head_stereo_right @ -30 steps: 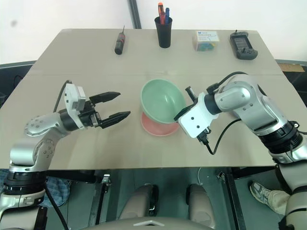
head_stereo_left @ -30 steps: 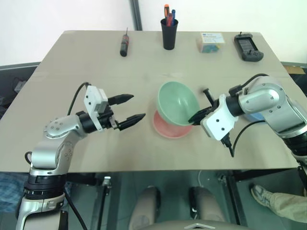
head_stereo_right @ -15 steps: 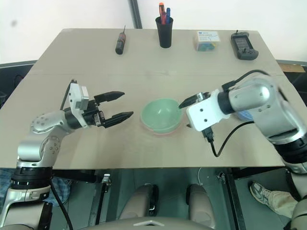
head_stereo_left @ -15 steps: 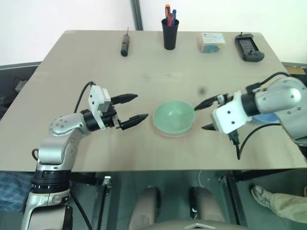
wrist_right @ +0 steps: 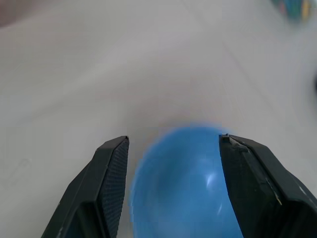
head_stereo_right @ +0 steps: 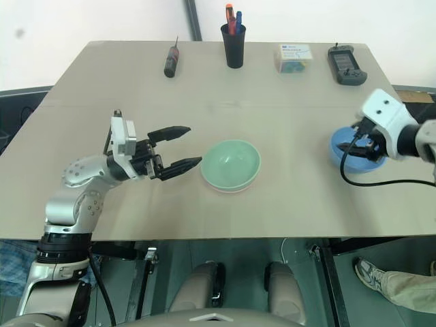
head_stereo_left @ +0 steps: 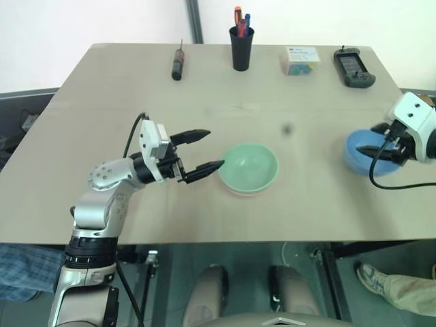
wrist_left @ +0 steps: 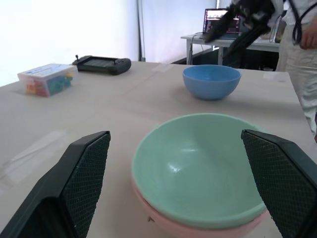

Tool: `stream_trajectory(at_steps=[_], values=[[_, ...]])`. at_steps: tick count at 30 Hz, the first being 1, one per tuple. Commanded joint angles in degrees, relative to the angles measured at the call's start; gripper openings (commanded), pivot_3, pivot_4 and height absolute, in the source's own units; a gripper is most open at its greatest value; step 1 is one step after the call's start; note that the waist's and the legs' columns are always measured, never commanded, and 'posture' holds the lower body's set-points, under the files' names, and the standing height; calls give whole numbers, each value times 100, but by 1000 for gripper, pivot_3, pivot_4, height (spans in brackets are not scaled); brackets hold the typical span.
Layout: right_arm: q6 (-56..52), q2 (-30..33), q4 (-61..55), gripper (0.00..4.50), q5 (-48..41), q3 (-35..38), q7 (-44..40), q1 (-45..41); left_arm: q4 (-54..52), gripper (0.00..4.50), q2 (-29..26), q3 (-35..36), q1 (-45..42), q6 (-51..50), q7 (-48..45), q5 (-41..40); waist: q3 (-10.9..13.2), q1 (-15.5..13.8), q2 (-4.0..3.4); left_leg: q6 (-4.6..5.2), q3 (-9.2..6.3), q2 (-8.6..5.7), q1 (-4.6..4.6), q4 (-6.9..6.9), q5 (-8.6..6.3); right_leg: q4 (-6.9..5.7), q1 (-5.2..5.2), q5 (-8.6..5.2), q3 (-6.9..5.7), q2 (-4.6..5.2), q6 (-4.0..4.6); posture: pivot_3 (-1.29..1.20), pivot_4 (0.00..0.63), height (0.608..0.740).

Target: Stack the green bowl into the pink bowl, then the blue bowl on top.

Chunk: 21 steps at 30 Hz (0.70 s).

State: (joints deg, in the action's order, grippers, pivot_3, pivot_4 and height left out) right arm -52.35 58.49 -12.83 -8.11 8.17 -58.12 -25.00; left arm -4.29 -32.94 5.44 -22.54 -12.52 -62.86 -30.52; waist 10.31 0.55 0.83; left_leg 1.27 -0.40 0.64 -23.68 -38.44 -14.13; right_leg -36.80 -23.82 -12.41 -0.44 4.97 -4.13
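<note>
The green bowl [head_stereo_left: 249, 167] sits upright, nested in the pink bowl [wrist_left: 208, 230], at the middle of the table; only a thin pink rim shows beneath it. My left gripper [head_stereo_left: 214, 148] stands open and level just left of this pair, not touching it. The blue bowl [head_stereo_left: 361, 154] rests near the table's right edge. My right gripper [wrist_right: 173, 139] hangs open, tilted down over the blue bowl's right side, with a finger [wrist_right: 106, 183] on either side of the rim and nothing held.
Along the table's far edge lie a screwdriver [head_stereo_left: 177, 67], a black pen cup [head_stereo_left: 240, 46], a clear box of coloured pieces [head_stereo_left: 301, 59] and a black handheld controller [head_stereo_left: 353, 67]. A person's shoe and trouser leg [head_stereo_left: 388, 286] show below the table's right corner.
My right gripper let go of the tilted green bowl, which settled into the pink bowl, then swung right to the blue bowl. My left gripper edged right toward the stacked bowls.
</note>
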Motion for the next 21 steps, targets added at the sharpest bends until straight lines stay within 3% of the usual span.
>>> stream_trajectory(at_steps=[1,7,14,17,21], values=[[-346,21,-341,3037,-149,282,282,282,62,4500,58,-72,-170,179,-86,44,0,3,0,0,0,0,0,0,0,0,0,0,0,0,0,0,150,740],[-435,-165,-157,3037,-271,154,652,631,243,4500,82,-175,-367,247,-235,85,-1,4,1,0,-2,0,0,-2,0,0,2,0,-1,-2,-1,0,150,740],[362,-106,571,3037,53,-328,843,765,298,4500,91,-188,-450,226,-324,88,-1,7,2,0,-1,-1,0,-2,0,1,2,0,0,-1,-2,0,150,740],[692,-64,773,2214,200,-524,848,765,294,4500,91,-198,-444,239,-329,115,-1,10,1,0,-1,0,0,-2,0,0,2,0,0,-2,-1,0,150,740],[943,-87,888,521,262,-653,847,683,238,4500,85,-193,-412,218,-298,117,-1,9,1,0,-2,0,0,-2,0,1,2,0,0,-2,-2,0,150,740]])
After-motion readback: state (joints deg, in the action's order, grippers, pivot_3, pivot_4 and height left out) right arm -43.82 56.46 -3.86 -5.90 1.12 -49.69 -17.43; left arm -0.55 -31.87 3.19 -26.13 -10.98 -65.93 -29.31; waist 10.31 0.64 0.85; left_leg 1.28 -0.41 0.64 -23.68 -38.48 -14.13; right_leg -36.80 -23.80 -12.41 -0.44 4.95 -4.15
